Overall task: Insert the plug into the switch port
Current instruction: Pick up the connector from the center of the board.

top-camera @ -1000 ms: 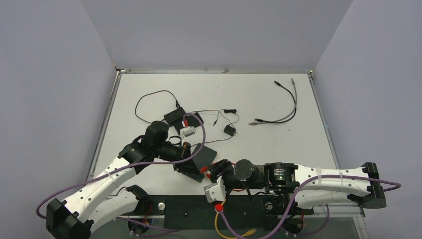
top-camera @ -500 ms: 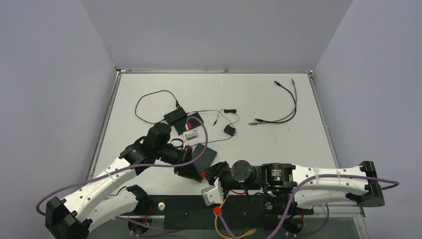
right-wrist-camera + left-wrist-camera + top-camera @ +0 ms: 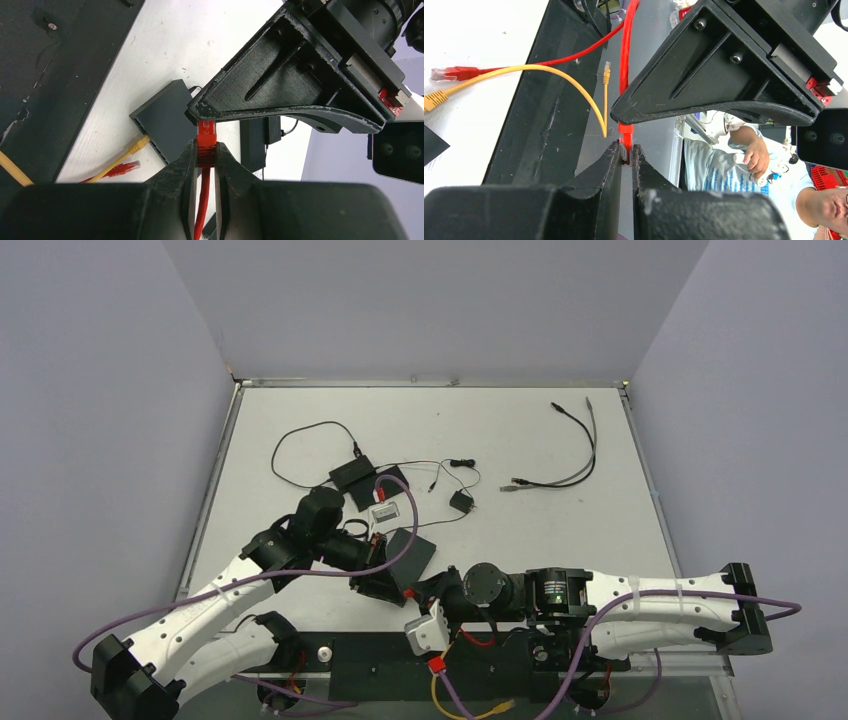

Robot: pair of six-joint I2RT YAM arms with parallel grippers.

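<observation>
Both arms fold inward, wrists meeting low over the table's point(image 3: 165, 45) near edge; left end effector point(image 3: 626, 155) pinched tight on the red cable point(image 3: 625, 60); right end effector point(image 3: 205, 155) clamped on the red plug point(image 3: 206, 134); switch point(image 3: 162, 117) lies flat just beside the plug, plug not in it; versus a second ago, right wrist has barely moved but its jaws have narrowed.
</observation>
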